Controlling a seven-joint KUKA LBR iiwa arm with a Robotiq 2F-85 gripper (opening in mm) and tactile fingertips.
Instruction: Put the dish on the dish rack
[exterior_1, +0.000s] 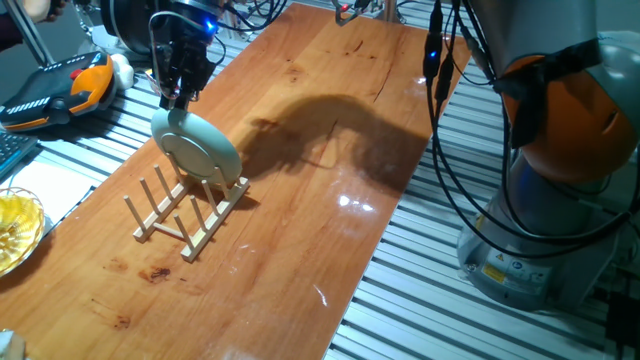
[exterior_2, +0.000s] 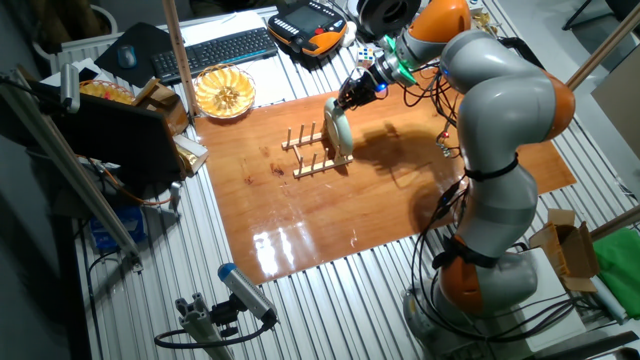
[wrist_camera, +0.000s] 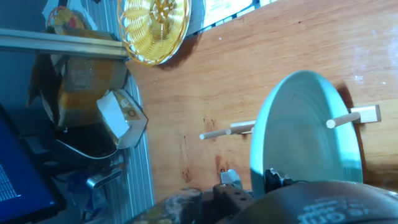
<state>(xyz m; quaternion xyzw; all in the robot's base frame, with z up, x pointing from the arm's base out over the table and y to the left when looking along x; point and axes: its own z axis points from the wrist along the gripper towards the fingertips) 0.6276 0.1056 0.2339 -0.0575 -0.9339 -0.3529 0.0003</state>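
Nearly done: dish (exterior_1: 200, 148) upright among far-end pegs of dish rack (exterior_1: 185, 215) on worktop (exterior_1: 300, 200), rim between end effector's parted fingers. Left, seemingly: withdrawal.

One fixed view sits close, above the table (exterior_1: 300, 250); the other looks down from afar. Hand view faces downward; all share the dish rack (exterior_1: 185, 215).
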